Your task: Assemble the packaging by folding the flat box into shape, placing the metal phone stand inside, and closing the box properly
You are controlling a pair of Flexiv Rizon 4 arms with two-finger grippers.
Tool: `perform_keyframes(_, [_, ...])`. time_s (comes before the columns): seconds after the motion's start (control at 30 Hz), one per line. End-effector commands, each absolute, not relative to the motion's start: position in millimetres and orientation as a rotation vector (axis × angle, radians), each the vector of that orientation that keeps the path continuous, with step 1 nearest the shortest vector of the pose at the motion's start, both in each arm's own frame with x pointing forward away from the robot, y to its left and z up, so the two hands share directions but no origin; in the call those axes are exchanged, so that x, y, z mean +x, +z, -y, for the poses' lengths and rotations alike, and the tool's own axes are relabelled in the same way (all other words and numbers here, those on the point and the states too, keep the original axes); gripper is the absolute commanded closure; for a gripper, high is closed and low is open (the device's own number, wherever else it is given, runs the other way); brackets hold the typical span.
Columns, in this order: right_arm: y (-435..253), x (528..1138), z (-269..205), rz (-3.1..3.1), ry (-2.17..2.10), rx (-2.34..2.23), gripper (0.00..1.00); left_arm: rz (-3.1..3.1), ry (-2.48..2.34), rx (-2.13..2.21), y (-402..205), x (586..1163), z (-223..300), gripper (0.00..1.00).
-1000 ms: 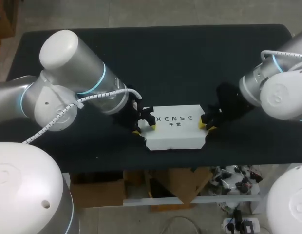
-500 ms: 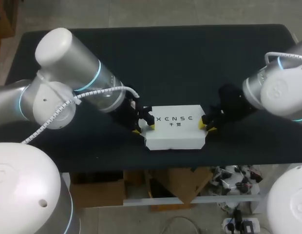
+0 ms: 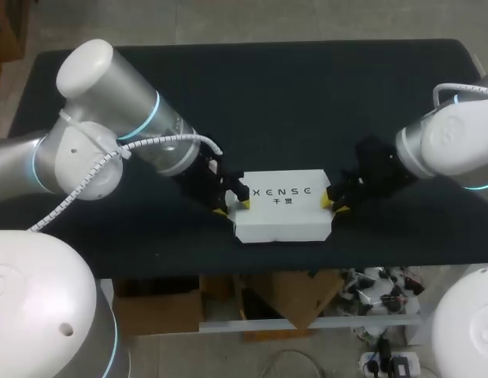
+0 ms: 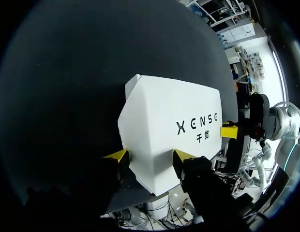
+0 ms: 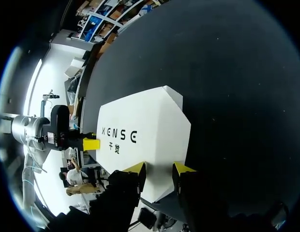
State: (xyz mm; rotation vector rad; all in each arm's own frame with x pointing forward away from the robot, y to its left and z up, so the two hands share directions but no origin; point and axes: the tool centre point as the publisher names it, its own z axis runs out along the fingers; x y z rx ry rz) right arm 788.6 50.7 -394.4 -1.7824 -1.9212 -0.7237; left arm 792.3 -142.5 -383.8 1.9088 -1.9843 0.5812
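Overhead, the white box [image 3: 282, 206] lies folded into shape on the black table [image 3: 307, 102], printed face up, directly between the two grippers. The left gripper [image 3: 233, 207] grips the box end nearest it, with one yellow tip on the top face and the other just outside the end. The right gripper [image 3: 332, 205] grips the opposite end, its tips set narrowly.

From the left wrist, the box [image 4: 169, 121] extends ahead of the left gripper [image 4: 149, 155]. Its tapered near end sits between the moderately spread fingers, and both tips touch it.

From the right wrist, the box [image 5: 140, 130] extends ahead of the right gripper [image 5: 158, 169]. Its near end is pinched between both tips.
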Motion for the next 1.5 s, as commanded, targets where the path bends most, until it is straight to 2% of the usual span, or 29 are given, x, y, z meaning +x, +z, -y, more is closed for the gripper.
perform_keyframes(0.03, [-397, 790, -51, 1.899, -0.744, -1.755, 0.62, 1.985, 0.578, 1.896, -392, 796, 148, 0.42])
perform_keyframes(0.67, [-392, 795, -55, 1.856, -0.746, -1.751, 0.61, 1.963, 0.601, 1.867, -393, 794, 151, 0.39])
perform_keyframes(1.5, [-394, 799, -63, 1.79, -0.654, -1.795, 0.61, 1.933, 0.551, 1.88, -392, 793, 157, 0.41])
